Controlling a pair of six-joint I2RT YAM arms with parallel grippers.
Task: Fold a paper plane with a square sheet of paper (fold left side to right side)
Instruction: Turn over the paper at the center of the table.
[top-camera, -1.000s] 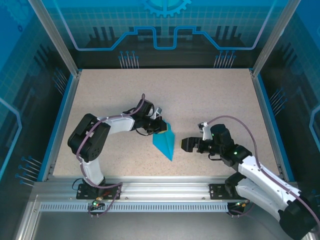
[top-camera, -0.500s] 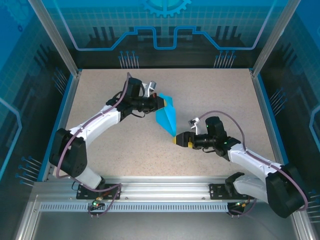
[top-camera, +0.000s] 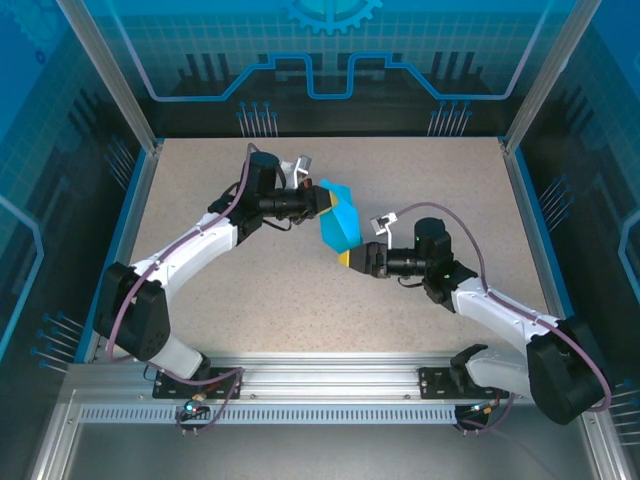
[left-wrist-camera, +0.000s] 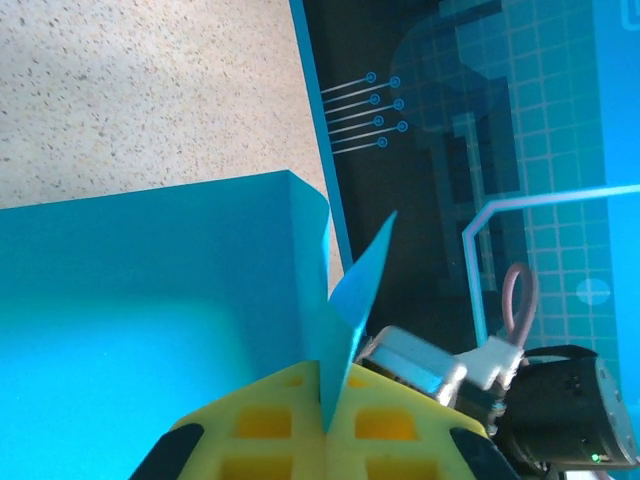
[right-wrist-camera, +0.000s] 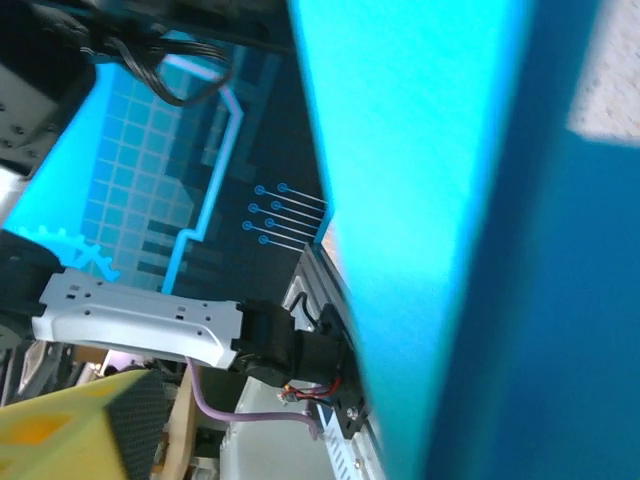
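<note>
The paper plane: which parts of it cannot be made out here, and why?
Top view: the creases of the paper plane are too small; the left gripper and right gripper cover its ends.
Left wrist view: its near part is cut by the frame edge and the yellow pads.
Right wrist view: the paper plane is blurred and hides one of the right gripper's fingers.

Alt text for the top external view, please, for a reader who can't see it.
A folded teal paper plane is held over a speckled table between two robot arms. The left gripper pinches its wide far end, and the right gripper meets its pointed near tip.
</note>
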